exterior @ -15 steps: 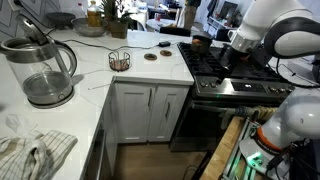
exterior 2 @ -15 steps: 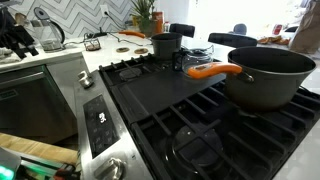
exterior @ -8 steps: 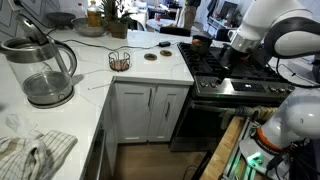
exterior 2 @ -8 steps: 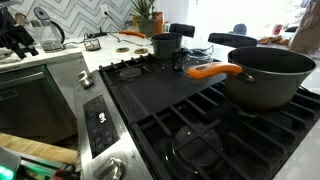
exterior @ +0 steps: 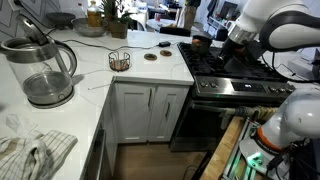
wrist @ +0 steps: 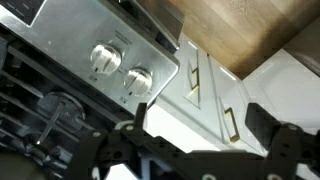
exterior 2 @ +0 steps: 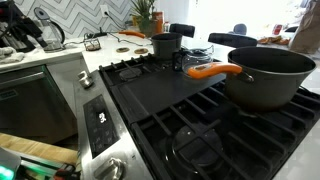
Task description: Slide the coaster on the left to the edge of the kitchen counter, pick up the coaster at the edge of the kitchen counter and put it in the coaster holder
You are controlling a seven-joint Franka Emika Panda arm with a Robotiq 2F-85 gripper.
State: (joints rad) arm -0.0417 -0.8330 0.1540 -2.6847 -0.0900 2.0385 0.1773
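Two small dark round coasters lie on the white kitchen counter (exterior: 130, 75), one (exterior: 150, 57) just right of the dark wire coaster holder (exterior: 119, 60), the other (exterior: 165, 44) further back. My gripper (exterior: 227, 44) hangs over the black stove, well to the right of both coasters. It also shows at the far left of an exterior view (exterior 2: 22, 32). In the wrist view my gripper (wrist: 200, 138) is open and empty, with stove knobs (wrist: 120, 68) and white cabinet doors (wrist: 215, 95) below it. The coasters and holder do not show there.
A glass kettle (exterior: 42, 70) stands at the counter's left and a cloth (exterior: 35, 155) lies in front. Bottles and a plant (exterior: 105, 15) stand at the back. A big pot with an orange handle (exterior 2: 265, 75) and a smaller pot (exterior 2: 163, 45) sit on the stove.
My arm has lifted and shifted a little over the stove. The coasters and the holder have not moved.
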